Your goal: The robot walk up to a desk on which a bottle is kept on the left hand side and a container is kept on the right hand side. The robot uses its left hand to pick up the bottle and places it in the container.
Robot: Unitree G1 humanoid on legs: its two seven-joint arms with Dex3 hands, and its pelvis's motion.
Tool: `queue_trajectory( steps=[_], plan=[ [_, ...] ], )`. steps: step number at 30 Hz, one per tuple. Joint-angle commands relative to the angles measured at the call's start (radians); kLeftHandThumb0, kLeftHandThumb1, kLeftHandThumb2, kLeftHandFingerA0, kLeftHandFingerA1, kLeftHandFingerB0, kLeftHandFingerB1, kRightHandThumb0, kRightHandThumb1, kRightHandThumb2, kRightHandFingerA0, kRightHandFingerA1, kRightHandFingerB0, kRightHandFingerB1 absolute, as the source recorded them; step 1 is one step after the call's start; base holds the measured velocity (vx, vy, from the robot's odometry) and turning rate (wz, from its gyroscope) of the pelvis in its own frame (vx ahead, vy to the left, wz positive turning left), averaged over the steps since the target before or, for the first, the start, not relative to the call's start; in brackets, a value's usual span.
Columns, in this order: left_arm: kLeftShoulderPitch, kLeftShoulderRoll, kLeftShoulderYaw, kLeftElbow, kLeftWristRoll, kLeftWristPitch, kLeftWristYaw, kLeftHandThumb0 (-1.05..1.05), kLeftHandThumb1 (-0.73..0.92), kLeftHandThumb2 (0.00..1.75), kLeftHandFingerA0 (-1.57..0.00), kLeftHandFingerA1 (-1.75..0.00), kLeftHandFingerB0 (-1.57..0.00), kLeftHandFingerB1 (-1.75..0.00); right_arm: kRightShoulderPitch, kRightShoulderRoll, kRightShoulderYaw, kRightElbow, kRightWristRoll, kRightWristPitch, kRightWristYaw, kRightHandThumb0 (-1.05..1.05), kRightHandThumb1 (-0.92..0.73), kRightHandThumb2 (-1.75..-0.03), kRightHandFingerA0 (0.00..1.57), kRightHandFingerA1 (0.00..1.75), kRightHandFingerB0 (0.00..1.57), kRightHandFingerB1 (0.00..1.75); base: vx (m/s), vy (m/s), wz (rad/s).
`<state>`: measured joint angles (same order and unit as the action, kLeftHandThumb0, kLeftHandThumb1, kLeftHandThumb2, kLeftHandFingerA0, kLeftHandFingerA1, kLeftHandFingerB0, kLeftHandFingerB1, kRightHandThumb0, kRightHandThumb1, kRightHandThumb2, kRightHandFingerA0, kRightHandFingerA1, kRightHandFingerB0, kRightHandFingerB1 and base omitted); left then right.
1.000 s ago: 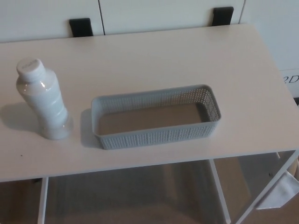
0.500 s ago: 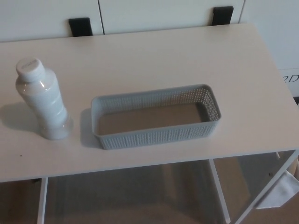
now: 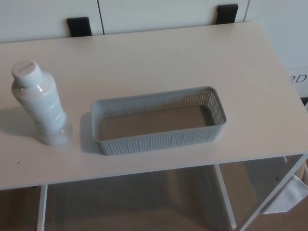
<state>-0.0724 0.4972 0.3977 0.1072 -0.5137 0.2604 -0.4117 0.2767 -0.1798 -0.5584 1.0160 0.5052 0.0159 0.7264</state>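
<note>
A white bottle [image 3: 42,106] with a white cap stands upright on the left part of the pale desk [image 3: 144,57]. To its right, close to the desk's front edge, lies a grey perforated rectangular container [image 3: 159,137] with nothing inside it. A small gap separates bottle and container. Neither of my hands shows in the head view.
White cabinet fronts [image 3: 144,12] run behind the desk, with two black blocks [image 3: 78,25] at its back edge. The desk's front edge crosses the lower picture, with white legs [image 3: 226,197] and floor below. The right desk edge slants down at the far right.
The whole picture has shifted slightly left and up, so the camera has moved. Bottle and container keep their places on the desk.
</note>
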Motion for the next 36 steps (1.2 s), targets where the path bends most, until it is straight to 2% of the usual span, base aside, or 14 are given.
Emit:
queue_trajectory(
  steps=[1,7,9,10,12,19,20,21,22,24,29,33,35,36],
  plan=[
    [-0.037,-0.061,-0.237,-0.016,0.256,-0.036,0.105,-0.49,0.34,0.71,0.0,-0.2,0.0,-0.14,-0.007,-0.002,0.022,-0.021,-0.029,-0.045,-0.026,-0.55,-0.34,-0.53,0.3,0.4,0.23,0.33,0.0,0.0,0.0],
    [-0.044,-0.063,-0.264,0.034,0.271,-0.065,0.112,-0.49,0.43,0.68,0.0,-0.19,0.0,-0.1,-0.009,0.0,0.026,-0.027,-0.029,-0.045,-0.034,-0.54,-0.34,-0.52,0.29,0.39,0.24,0.32,0.0,0.0,0.0],
    [-0.049,-0.069,-0.267,0.062,0.271,-0.072,0.114,-0.52,0.36,0.71,0.0,-0.18,0.0,-0.11,-0.005,0.006,0.024,-0.039,-0.026,-0.042,-0.051,-0.53,-0.33,-0.51,0.39,0.41,0.31,0.33,0.0,0.0,0.0],
    [-0.053,-0.07,-0.267,0.076,0.269,-0.074,0.113,-0.5,0.42,0.69,0.0,-0.17,0.0,-0.07,-0.004,0.007,0.025,-0.042,-0.025,-0.042,-0.055,-0.54,-0.34,-0.52,0.38,0.41,0.29,0.32,0.0,0.0,0.0],
    [-0.061,-0.067,-0.266,0.102,0.269,-0.075,0.111,-0.52,0.36,0.71,0.0,-0.19,0.0,-0.11,-0.001,0.01,0.027,-0.048,-0.022,-0.043,-0.044,-0.54,-0.33,-0.52,0.37,0.43,0.27,0.33,0.0,0.0,0.0],
    [-0.086,-0.074,-0.252,0.154,0.265,-0.08,0.093,-0.56,0.38,0.71,0.0,-0.15,0.0,-0.06,0.009,0.022,0.032,-0.08,-0.02,-0.03,-0.048,-0.54,-0.33,-0.51,0.34,0.39,0.27,0.32,0.0,0.0,0.0],
    [-0.09,-0.077,-0.25,0.162,0.263,-0.075,0.092,-0.56,0.38,0.71,0.0,-0.15,0.0,-0.06,0.009,0.021,0.033,-0.076,-0.021,-0.031,-0.045,-0.52,-0.3,-0.7,0.27,0.47,0.16,0.39,0.0,0.0,0.0],
    [-0.094,-0.08,-0.248,0.169,0.261,-0.069,0.092,-0.56,0.38,0.71,0.0,-0.15,0.0,-0.06,0.008,0.019,0.033,-0.07,-0.02,-0.032,-0.038,-0.52,-0.3,-0.7,0.27,0.47,0.16,0.39,0.0,0.0,0.0],
    [-0.099,-0.084,-0.247,0.177,0.259,-0.068,0.09,-0.56,0.38,0.7,0.0,-0.14,0.0,-0.05,0.006,0.018,0.033,-0.065,-0.021,-0.032,-0.041,-0.53,-0.33,-0.51,0.37,0.41,0.25,0.31,0.0,0.0,0.0],
    [-0.108,-0.087,-0.246,0.192,0.259,-0.068,0.087,-0.58,0.38,0.7,0.0,-0.13,0.0,-0.03,0.001,0.015,0.031,-0.054,-0.019,-0.032,-0.038,-0.54,-0.33,-0.52,0.34,0.41,0.25,0.32,0.0,0.0,0.0],
    [-0.171,-0.102,-0.258,0.263,0.277,-0.037,0.108,-0.59,0.39,0.71,0.0,-0.14,0.0,-0.04,0.016,0.027,0.037,-0.078,-0.026,-0.036,-0.058,-0.53,-0.35,-0.52,0.43,0.44,0.29,0.33,0.0,0.0,0.0],
    [-0.262,-0.12,-0.284,0.365,0.314,-0.038,0.132,-0.61,0.4,0.74,0.0,-0.18,0.0,-0.07,0.03,0.037,0.046,-0.108,-0.028,-0.035,-0.058,-0.53,-0.35,-0.52,0.38,0.42,0.25,0.31,0.0,0.0,0.0],
    [-0.317,-0.135,-0.305,0.416,0.338,-0.047,0.147,-0.62,0.39,0.76,0.0,-0.19,0.0,-0.09,0.022,0.038,0.041,-0.11,-0.019,-0.027,-0.059,-0.55,-0.31,-0.68,0.32,0.47,0.22,0.4,0.0,0.0,0.0],
    [-0.338,-0.142,-0.313,0.436,0.345,-0.053,0.151,-0.62,0.39,0.76,0.0,-0.19,0.0,-0.09,0.023,0.04,0.044,-0.119,-0.023,-0.029,-0.062,-0.55,-0.31,-0.68,0.32,0.47,0.22,0.4,0.0,0.0,0.0]
  ],
)
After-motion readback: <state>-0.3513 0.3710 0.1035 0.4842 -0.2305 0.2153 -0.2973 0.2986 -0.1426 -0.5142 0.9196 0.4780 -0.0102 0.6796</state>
